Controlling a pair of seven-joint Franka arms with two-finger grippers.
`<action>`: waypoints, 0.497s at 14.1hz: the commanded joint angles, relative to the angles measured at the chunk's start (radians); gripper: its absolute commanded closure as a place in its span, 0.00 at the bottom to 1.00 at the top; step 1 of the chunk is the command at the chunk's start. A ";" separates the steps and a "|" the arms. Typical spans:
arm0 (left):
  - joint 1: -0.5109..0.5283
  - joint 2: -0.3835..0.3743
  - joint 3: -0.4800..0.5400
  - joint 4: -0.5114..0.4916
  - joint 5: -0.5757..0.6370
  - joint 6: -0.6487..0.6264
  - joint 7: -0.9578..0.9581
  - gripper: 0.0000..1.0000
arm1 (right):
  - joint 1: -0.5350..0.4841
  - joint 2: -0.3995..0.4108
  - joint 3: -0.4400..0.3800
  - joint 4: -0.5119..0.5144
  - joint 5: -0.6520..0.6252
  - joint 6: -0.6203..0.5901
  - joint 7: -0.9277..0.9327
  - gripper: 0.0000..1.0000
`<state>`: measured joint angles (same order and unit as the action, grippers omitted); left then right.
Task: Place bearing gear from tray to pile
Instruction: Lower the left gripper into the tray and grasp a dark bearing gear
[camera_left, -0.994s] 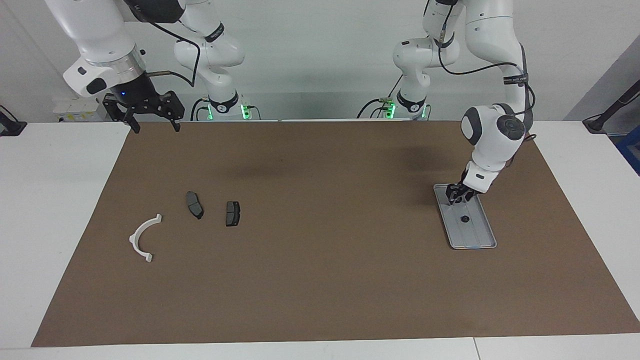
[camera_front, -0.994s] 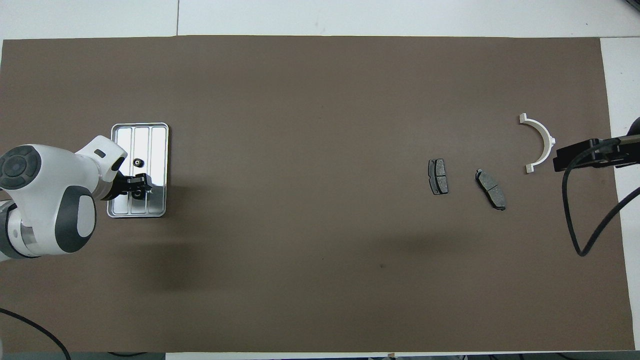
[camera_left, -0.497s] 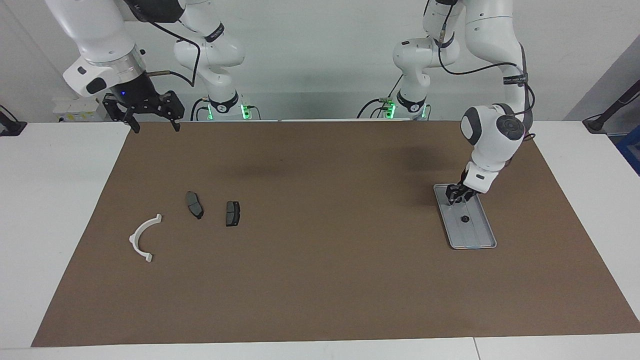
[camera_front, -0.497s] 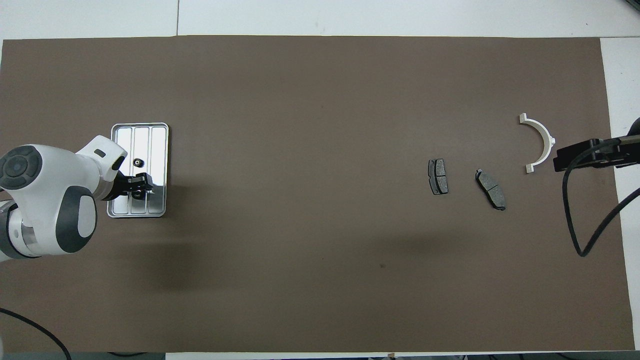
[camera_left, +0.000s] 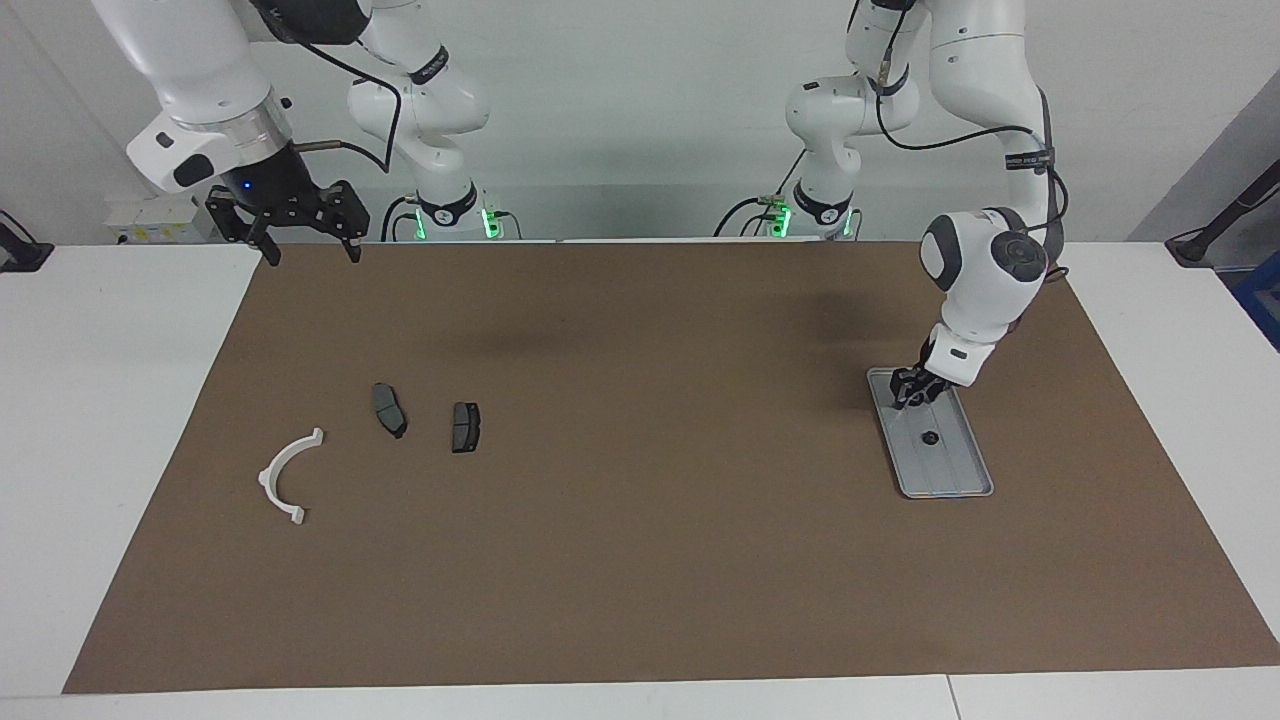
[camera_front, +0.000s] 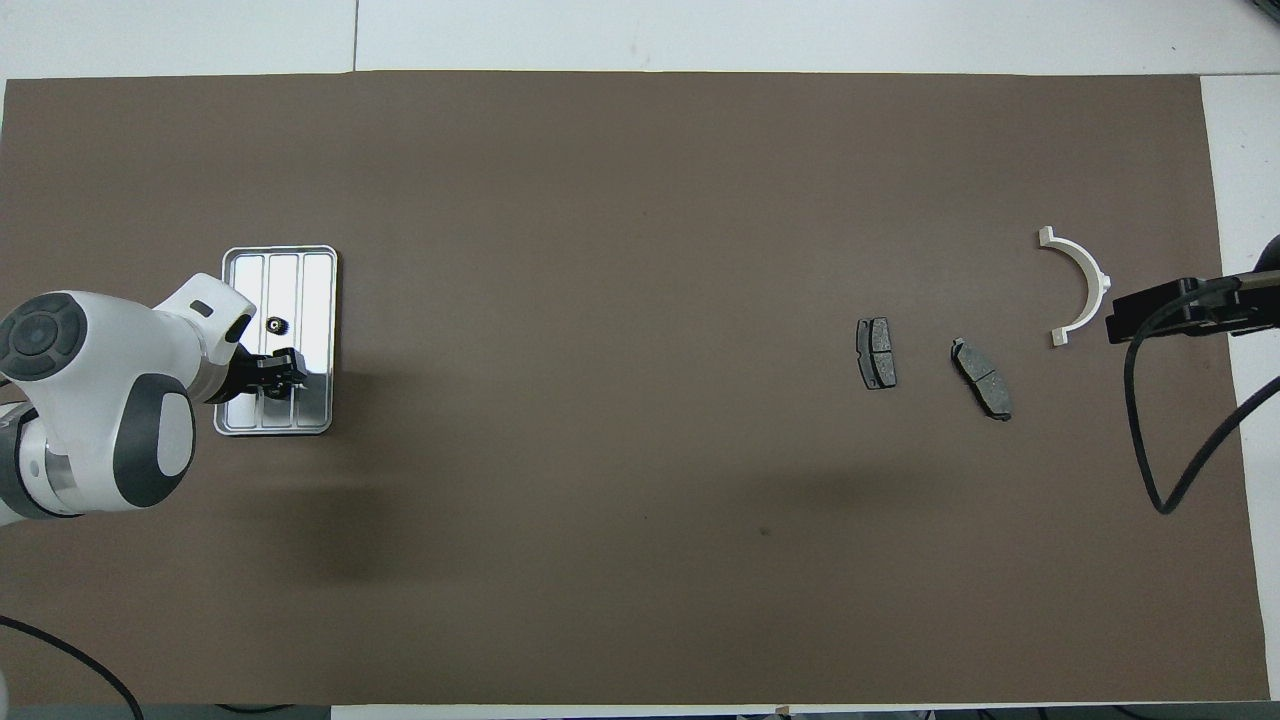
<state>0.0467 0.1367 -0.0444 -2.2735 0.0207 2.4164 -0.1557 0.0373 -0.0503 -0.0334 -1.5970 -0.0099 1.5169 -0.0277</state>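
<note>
The silver-grey tray (camera_left: 955, 470) (camera_front: 315, 280) lies toward the left arm's end of the table. A small dark bearing gear (camera_left: 929, 438) (camera_front: 277, 324) rests on it near the middle. My left gripper (camera_left: 911, 392) (camera_front: 284, 364) hangs low over the end of the tray nearer the robots, a short way from the gear. The pile lies toward the right arm's end: a white half-ring bracket (camera_left: 288, 474) (camera_front: 1082, 285) and two dark brake pads (camera_left: 389, 409) (camera_left: 465, 426). My right gripper (camera_left: 312, 257) waits open above the mat's edge by its base.
A brown mat (camera_left: 640, 560) covers most of the white table (camera_left: 120, 400). In the overhead view the right arm's dark hand and a looping black cable (camera_front: 1150, 440) sit at the mat's edge beside the bracket.
My left gripper has shifted very slightly over the tray's near end. The gear, the pile and the right arm have not moved.
</note>
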 joint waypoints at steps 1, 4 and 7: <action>-0.004 -0.015 0.000 -0.020 -0.004 -0.002 -0.012 0.68 | -0.004 -0.023 0.003 -0.026 0.024 0.008 0.005 0.00; -0.004 -0.011 -0.003 0.005 -0.005 -0.040 -0.021 0.77 | -0.004 -0.025 0.001 -0.026 0.024 0.008 0.006 0.00; -0.134 0.018 -0.005 0.171 -0.005 -0.182 -0.245 0.77 | -0.004 -0.028 0.001 -0.026 0.024 0.008 0.006 0.00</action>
<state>0.0118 0.1344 -0.0517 -2.2226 0.0166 2.3486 -0.2517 0.0373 -0.0533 -0.0334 -1.5970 -0.0099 1.5169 -0.0277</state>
